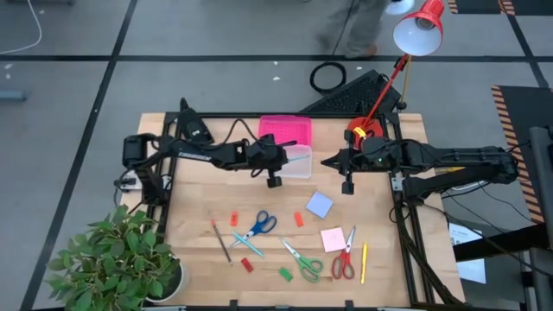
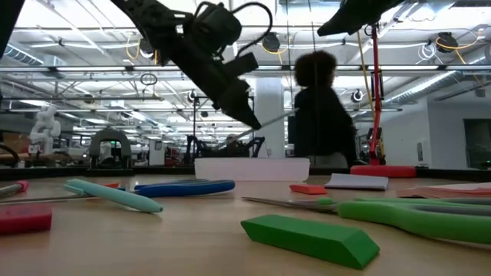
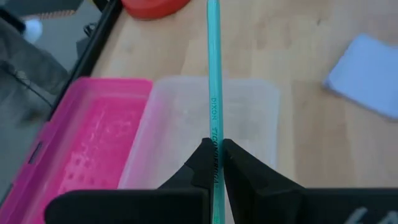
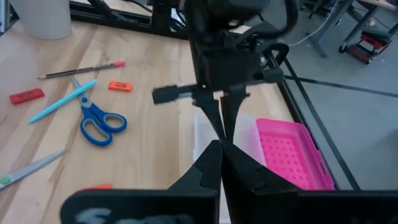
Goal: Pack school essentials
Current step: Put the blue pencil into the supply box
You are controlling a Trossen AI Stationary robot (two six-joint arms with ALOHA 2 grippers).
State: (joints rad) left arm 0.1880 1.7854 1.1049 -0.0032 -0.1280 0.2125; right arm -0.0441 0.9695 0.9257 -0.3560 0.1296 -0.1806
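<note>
The left gripper (image 3: pixel 214 163), fingers closed on a thin teal pencil (image 3: pixel 214 81), hangs above the clear box (image 3: pixel 211 124) beside its pink lid (image 3: pixel 93 143); best to lower until the pencil lies level inside the walls, then let go; the right gripper (image 1: pixel 347 185) waits above the worktop (image 1: pixel 194 216), its fingers pressed together on nothing.

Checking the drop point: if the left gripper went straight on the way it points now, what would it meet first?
Most likely the clear plastic box: the left gripper, shut on a teal pencil, points at its open tray beside the pink lid. Depth is unclear.
</note>
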